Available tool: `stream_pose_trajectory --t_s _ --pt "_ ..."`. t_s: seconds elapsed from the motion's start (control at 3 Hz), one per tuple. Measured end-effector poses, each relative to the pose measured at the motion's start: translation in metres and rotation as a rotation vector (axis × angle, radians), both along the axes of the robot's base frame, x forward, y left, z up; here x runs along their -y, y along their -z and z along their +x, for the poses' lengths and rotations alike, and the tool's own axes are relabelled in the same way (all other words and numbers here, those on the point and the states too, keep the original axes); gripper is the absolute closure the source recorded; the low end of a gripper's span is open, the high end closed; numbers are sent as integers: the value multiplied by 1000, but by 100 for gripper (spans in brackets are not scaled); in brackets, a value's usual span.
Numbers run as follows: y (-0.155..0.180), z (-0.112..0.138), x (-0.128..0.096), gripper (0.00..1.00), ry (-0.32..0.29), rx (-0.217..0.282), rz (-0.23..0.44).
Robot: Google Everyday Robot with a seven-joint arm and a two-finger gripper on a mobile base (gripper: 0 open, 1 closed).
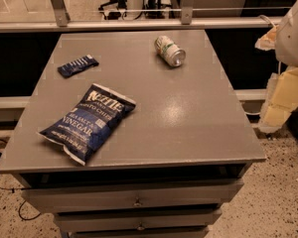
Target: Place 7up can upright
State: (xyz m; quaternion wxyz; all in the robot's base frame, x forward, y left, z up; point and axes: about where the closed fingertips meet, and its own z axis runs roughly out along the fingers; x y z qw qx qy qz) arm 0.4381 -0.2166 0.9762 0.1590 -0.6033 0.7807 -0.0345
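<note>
Currently the pincer [284, 97] hangs beside the surface [188, 113]; it is wide apart. Well to its left and farther back, the 7up can [170, 50] lies on its side; a glancing touch could roll it off the far edge.

Dim warm light; glare on table [188, 110]; gripper [283, 95], seemingly lit, at right edge.

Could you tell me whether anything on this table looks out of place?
The 7up can lies on its side near the far edge of the table, rather than upright. The gripper hangs beyond the right edge, apart from the can.
</note>
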Motion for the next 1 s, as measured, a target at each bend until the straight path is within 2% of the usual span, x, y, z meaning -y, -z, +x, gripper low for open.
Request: stream_pose_trajectory --t_s 0.67,1.0 --pt "-3 11 -7 0 -5 17 19" --pt "4 74 -23 0 53 20 139"
